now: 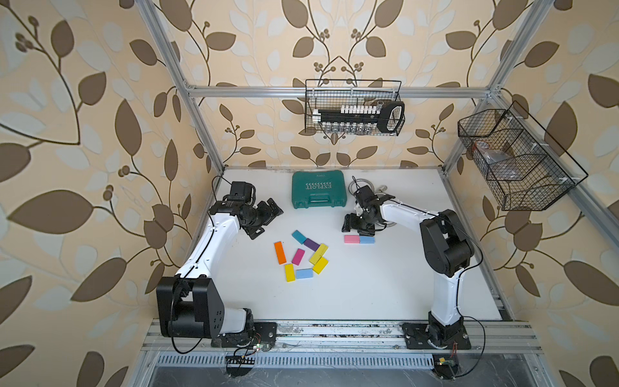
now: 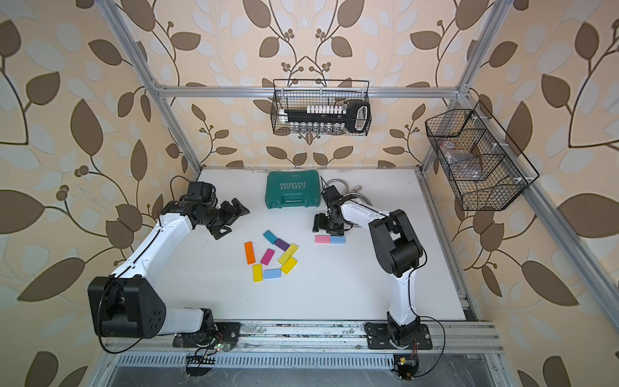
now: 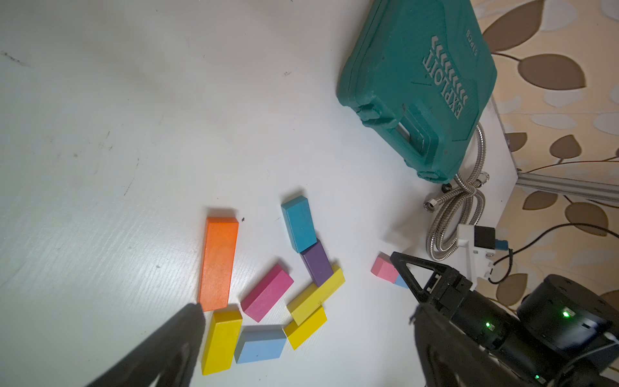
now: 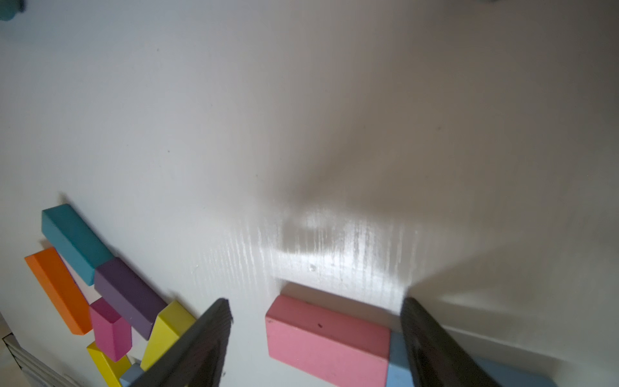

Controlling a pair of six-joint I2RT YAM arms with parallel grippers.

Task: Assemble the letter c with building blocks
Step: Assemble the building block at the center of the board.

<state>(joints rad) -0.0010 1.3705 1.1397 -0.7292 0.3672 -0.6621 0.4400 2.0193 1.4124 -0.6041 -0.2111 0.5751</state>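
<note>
1. right fingers [image 4: 214, 338] are spread wide with nothing clamped, so the right gripper [image 4: 315, 301] just hangs by the pink block [image 4: 328, 338], which shows in the gap between them in the right wrist view
2. left fingers [image 3: 174, 345] are spread wide too; the left gripper [image 1: 266, 219] is empty, off to the left of the pile and well apart from the right one
3. pink block lies flat, end to end with a blue block [image 1: 367, 239], touching. Both sit just in front of the right gripper in both top views. can't tell if a finger touches the blue one
4. the rest is a loose pile mid-table [image 1: 368, 295]: teal block [image 1: 299, 236] butts against purple block [image 1: 311, 244], which runs into a yellow block [image 1: 318, 253], with a second yellow [image 1: 320, 265] just beside that
5. orange block [image 1: 280, 252] is on the pile's left side, magenta block [image 1: 298, 256] is in the middle, and a third yellow [image 1: 289, 272] is right beside a second blue [image 1: 304, 273] at the near edge
6. green case [image 1: 318, 189] lies at the back, with a metal hose [image 3: 449, 214] beside it
</note>
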